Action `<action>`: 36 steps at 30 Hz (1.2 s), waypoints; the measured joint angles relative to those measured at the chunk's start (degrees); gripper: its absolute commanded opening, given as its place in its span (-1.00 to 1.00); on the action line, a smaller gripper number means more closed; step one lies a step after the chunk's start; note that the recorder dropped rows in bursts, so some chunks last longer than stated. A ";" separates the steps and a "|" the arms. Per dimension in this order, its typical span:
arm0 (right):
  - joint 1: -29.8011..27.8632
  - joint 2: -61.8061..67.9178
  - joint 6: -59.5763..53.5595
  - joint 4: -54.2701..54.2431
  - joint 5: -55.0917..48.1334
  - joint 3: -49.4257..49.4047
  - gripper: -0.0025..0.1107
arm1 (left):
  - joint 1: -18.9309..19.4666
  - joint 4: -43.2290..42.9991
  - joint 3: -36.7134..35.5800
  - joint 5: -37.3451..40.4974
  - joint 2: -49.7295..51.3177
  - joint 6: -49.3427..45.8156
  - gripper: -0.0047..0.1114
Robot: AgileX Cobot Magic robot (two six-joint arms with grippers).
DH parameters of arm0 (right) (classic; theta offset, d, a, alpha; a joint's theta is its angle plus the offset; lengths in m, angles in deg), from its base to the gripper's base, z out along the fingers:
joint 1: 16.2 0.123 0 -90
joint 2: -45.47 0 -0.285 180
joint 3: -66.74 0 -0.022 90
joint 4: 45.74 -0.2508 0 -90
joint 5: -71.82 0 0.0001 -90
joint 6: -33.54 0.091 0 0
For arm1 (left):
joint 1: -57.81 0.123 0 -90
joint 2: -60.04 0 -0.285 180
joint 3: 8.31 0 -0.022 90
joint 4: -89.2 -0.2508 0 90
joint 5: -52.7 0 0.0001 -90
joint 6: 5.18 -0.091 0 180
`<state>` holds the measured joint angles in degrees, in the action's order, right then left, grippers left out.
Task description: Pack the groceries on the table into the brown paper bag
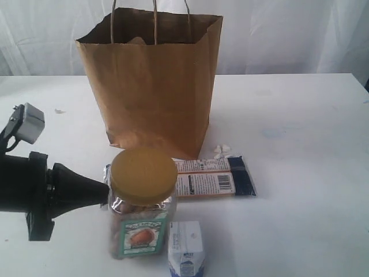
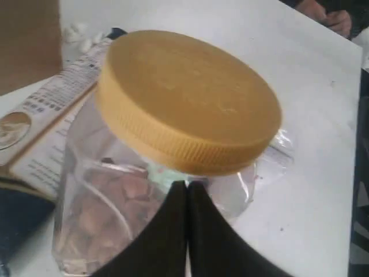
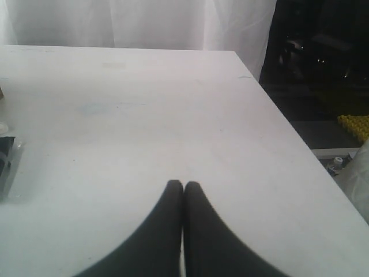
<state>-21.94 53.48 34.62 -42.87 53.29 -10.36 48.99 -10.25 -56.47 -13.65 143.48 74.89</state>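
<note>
The brown paper bag [image 1: 151, 86] stands upright at the back of the white table [image 1: 300, 173], top open. In front of it stands a clear jar [image 1: 141, 202] with a mustard-yellow lid [image 2: 187, 98]. A long navy-orange packet [image 1: 216, 177] lies flat to the jar's right, and a small white carton [image 1: 185, 249] stands at the front edge. My left gripper [image 1: 106, 193] is shut, its tips against the jar's side just under the lid; the left wrist view shows the same gripper [image 2: 188, 184] with nothing between the fingers. My right gripper [image 3: 183, 186] is shut and empty over bare table.
Small white crumpled bits [image 1: 222, 151] lie at the bag's right foot. The table's right edge [image 3: 300, 138] drops off to a dark area with clutter. A white curtain hangs behind the table.
</note>
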 measured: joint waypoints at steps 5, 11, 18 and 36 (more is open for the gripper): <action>0.00 0.00 0.00 0.00 0.00 0.00 -0.96 | -2.36 -0.48 0.00 -1.09 0.00 -1.73 -0.92; 0.00 0.00 0.00 0.00 0.00 0.00 -0.96 | -2.36 -0.61 0.12 -0.77 0.00 -6.57 -0.92; 0.00 0.00 0.00 0.00 0.00 0.00 -0.96 | -2.36 -0.72 2.55 2.95 0.00 -9.57 -0.92; 0.00 0.00 0.21 0.00 0.00 0.00 -0.96 | 0.72 4.63 4.72 25.74 0.61 -23.87 -0.92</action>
<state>-21.94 53.48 34.84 -42.87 53.29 -10.36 49.71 -5.62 -51.74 12.09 144.09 51.03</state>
